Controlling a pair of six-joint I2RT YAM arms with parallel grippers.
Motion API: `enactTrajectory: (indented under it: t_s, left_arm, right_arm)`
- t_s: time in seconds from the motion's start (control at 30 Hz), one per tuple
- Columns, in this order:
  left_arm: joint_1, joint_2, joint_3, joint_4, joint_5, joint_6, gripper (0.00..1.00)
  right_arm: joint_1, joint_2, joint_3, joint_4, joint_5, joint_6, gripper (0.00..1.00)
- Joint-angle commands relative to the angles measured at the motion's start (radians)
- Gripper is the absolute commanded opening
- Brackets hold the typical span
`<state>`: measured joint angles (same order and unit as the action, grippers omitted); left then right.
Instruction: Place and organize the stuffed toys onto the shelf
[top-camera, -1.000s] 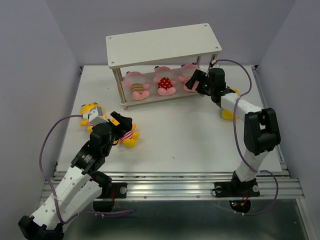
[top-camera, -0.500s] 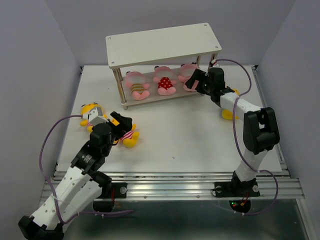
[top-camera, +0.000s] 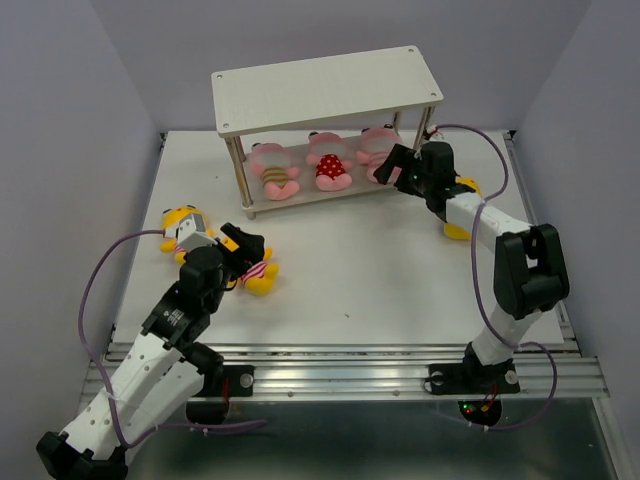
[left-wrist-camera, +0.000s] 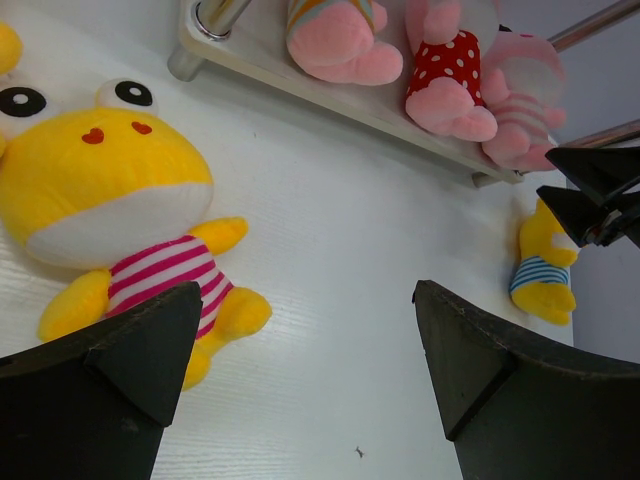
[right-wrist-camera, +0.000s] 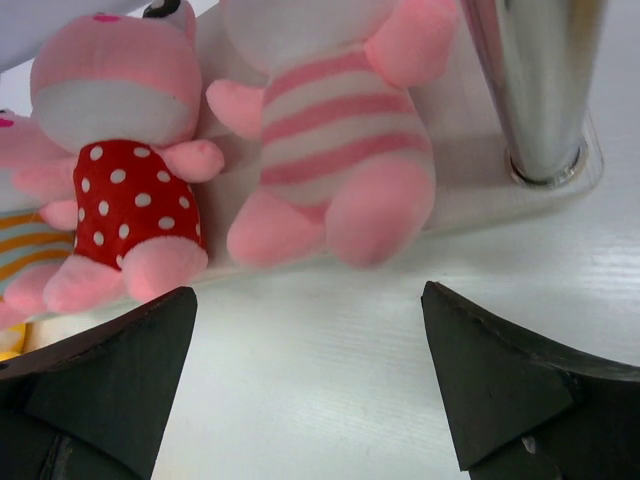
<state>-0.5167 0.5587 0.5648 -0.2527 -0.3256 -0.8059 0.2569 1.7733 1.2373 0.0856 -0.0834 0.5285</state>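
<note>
**A:** Stuffed toys (top-camera: 329, 165), where do they lie?

**B:** Three pink ones lie on the lower board of the shelf (top-camera: 330, 85), at the worktop's (top-camera: 380, 270) far edge. From left to right they are the yellow-striped toy (top-camera: 275, 172), the red dotted toy (right-wrist-camera: 130, 190) and the pink-striped toy (right-wrist-camera: 340, 140).

**A:** The yellow ones?

**B:** The yellow pink-striped toy (left-wrist-camera: 120, 220) lies near the left edge, just beside the left gripper (top-camera: 250, 245). A second yellow toy (top-camera: 180, 220) is beyond it. The blue-striped toy (left-wrist-camera: 545, 265) is near the right edge.

**A:** Grippers?

**B:** Both are spread wide and empty. The right gripper (right-wrist-camera: 310, 320) faces the pink-striped toy.
</note>
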Motion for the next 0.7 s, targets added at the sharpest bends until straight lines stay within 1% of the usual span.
enactTrajectory:
  t_s: [0.0, 0.1, 0.17, 0.23, 0.27, 0.33, 0.37, 0.43, 0.47, 0.53, 0.67]
  left_arm:
    - [0.0, -0.008, -0.006, 0.012, -0.021, 0.002, 0.99]
    - [0.0, -0.005, -0.005, 0.01, -0.018, 0.001, 0.99]
    - [0.0, -0.005, -0.006, 0.01, -0.015, -0.001, 0.99]
    - [0.001, -0.006, -0.006, 0.012, -0.012, -0.003, 0.99]
    - [0.001, -0.005, -0.006, 0.01, -0.01, -0.001, 0.99]
    - [0.0, -0.003, -0.005, 0.01, -0.007, -0.001, 0.99]
    - [0.0, -0.003, -0.005, 0.01, -0.004, 0.001, 0.99]
    - [0.0, -0.003, -0.005, 0.012, -0.003, 0.001, 0.99]
    - [0.0, -0.003, -0.006, 0.015, -0.001, 0.001, 0.99]
    - [0.0, -0.002, -0.005, 0.016, 0.002, 0.004, 0.99]
    - [0.0, 0.001, -0.002, 0.018, 0.002, 0.007, 0.99]
  right_arm:
    - [0.008, -0.19, -0.076, 0.034, 0.013, 0.004, 1.0]
    - [0.008, -0.271, -0.15, -0.049, 0.082, 0.007, 1.0]
    - [0.008, -0.348, -0.203, -0.137, 0.175, 0.013, 1.0]
    - [0.008, -0.417, -0.229, -0.191, 0.227, 0.013, 1.0]
    - [0.008, -0.439, -0.246, -0.252, 0.288, 0.019, 1.0]
    - [0.008, -0.478, -0.254, -0.322, 0.359, 0.024, 1.0]
    - [0.008, -0.506, -0.254, -0.395, 0.435, 0.028, 1.0]
    - [0.008, -0.522, -0.248, -0.461, 0.508, 0.036, 1.0]
    - [0.008, -0.522, -0.245, -0.518, 0.567, 0.044, 1.0]
    - [-0.004, -0.509, -0.24, -0.555, 0.599, 0.051, 1.0]
    - [-0.047, -0.448, -0.245, -0.564, 0.531, 0.059, 1.0]
